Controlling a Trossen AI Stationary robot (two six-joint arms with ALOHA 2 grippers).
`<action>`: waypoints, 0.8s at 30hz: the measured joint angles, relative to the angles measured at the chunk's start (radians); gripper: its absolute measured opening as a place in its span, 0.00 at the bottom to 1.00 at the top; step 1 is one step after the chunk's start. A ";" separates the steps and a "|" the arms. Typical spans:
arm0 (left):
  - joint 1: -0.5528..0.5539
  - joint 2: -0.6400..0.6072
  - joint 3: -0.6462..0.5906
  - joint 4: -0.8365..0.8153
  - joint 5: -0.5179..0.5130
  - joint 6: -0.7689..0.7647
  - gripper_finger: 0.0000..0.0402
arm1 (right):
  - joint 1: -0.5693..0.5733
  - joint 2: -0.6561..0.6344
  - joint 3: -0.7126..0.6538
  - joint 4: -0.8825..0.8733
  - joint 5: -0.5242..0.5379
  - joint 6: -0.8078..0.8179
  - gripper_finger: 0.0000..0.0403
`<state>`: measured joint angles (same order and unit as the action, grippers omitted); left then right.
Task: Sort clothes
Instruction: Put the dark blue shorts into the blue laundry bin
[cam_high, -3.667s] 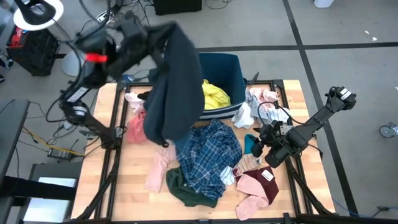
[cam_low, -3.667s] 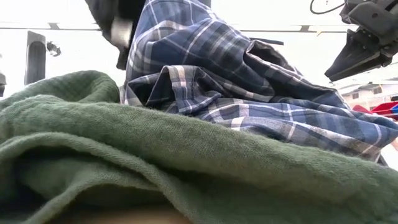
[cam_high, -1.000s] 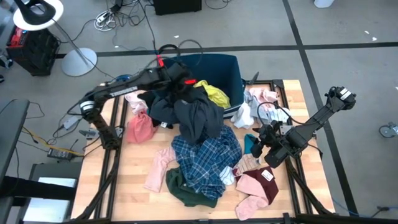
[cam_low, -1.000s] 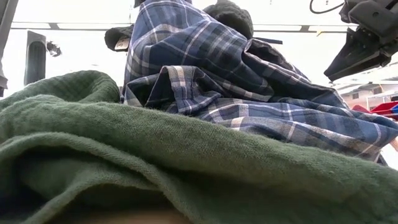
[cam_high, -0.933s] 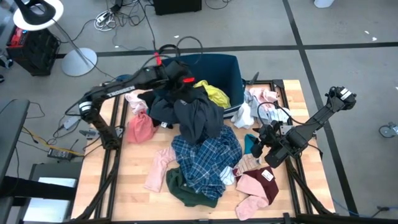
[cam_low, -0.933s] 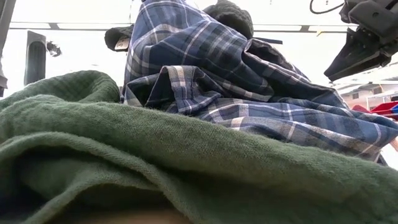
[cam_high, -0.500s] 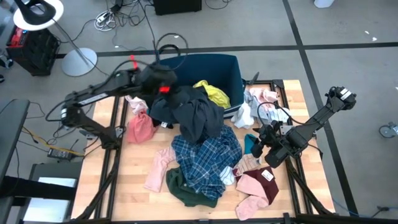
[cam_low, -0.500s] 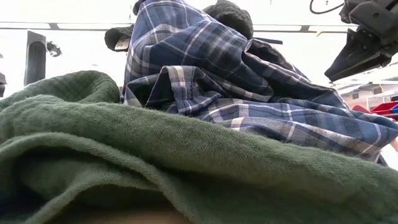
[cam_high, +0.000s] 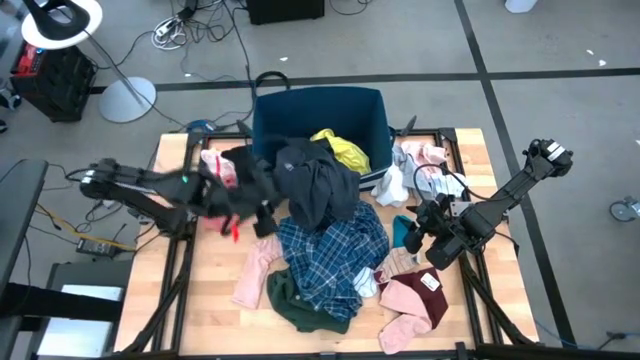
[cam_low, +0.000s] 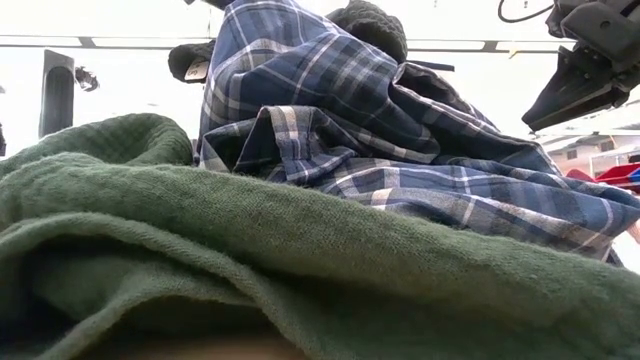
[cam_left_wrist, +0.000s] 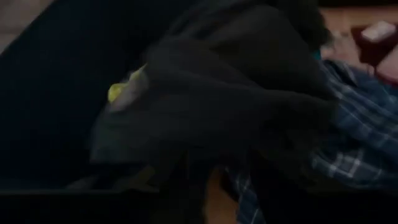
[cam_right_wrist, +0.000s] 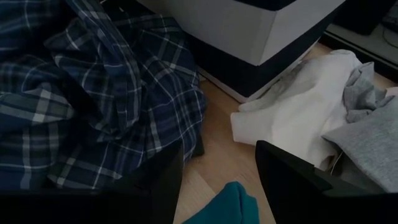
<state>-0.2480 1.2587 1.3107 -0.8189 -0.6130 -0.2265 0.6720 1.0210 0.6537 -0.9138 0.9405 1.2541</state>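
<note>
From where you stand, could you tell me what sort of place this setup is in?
Most likely a robotics lab or workshop, not a home laundry. The wooden table stands on a bare grey concrete floor, loose cables trail across that floor, and a ring light sits off the table's corner.

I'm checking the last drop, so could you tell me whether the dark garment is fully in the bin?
Not fully. The dark garment drapes over the blue bin's front wall, spilling onto the plaid shirt.

Left arm stretched in low from my left, left claw (cam_high: 262, 215) blurred, fingers spread, nothing in them. Right arm parked at right, right claw (cam_high: 413, 236) open, empty, pointing toward centre.
</note>
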 joint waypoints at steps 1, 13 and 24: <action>-0.023 0.013 -0.016 0.019 -0.025 0.020 0.42 | 0.000 0.000 0.000 0.000 0.000 0.000 0.50; -0.084 0.183 -0.042 0.155 -0.016 -0.011 0.42 | 0.000 0.000 0.000 0.003 0.000 0.003 0.50; -0.027 0.340 -0.042 0.406 -0.155 0.103 0.42 | 0.000 0.000 0.000 0.019 0.000 0.002 0.50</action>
<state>-0.2746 1.5986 1.2682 -0.4125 -0.7678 -0.1236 0.6720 1.0210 0.6537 -0.8944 0.9409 1.2556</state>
